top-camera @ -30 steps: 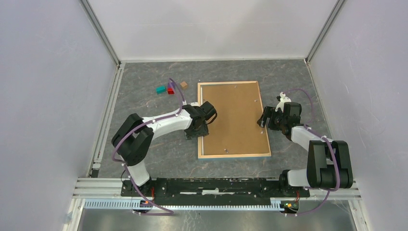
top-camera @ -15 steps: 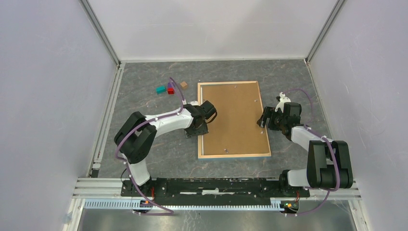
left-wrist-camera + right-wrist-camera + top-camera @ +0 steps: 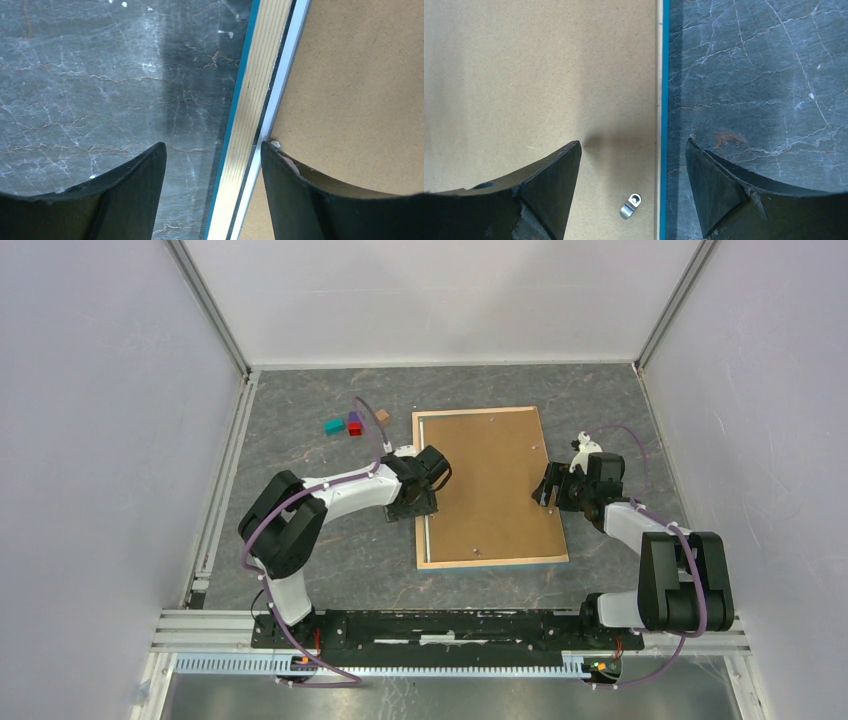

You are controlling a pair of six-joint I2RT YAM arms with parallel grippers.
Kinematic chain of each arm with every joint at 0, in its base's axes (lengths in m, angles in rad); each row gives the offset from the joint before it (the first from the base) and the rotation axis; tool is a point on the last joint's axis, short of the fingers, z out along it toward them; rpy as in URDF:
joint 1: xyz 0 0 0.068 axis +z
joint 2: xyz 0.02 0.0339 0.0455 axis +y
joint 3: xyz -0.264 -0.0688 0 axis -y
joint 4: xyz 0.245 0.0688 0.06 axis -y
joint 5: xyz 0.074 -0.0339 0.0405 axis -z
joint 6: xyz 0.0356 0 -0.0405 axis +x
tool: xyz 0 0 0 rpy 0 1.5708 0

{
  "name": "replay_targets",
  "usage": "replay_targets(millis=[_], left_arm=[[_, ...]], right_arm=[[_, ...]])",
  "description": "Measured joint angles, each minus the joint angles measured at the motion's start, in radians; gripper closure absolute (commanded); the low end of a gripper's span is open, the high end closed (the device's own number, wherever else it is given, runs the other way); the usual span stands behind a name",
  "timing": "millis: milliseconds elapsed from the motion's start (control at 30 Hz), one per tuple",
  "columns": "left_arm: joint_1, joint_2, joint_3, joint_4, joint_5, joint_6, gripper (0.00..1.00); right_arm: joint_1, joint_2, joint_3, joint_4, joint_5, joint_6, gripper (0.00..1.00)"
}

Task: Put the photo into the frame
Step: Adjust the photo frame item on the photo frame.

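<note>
Just the frame [image 3: 250, 125], face-down — pale wood rim (thin blue edge).

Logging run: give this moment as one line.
frame: flat, back up | left tool: open, astride left rail | right tool: open, astride right rail

Top cam: fixed, high over the near edge, looking down & fwd across the whole table [image 3: 360, 560], a distant view w/ the frame [image 3: 492, 562] mid-scene. L wrist cam is v. close, facing straight down past the left gripper [image 3: 211, 150] at the frame's left edge, table on one side, brown backing board [image 3: 360, 90] on the other. R wrist cam does likewise past the right gripper [image 3: 633, 145] at the right edge. Both patches lie inside the top view, one either side of the board.
</note>
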Motion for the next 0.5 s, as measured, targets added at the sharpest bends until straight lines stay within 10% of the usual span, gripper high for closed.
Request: replay_targets(millis=[500], left_arm=[[0.121,-0.179,-0.077,0.161,0.160,0.133,0.02]], right_arm=[[0.005,-0.045,0.003,-0.087,0.056,-0.035,0.14]])
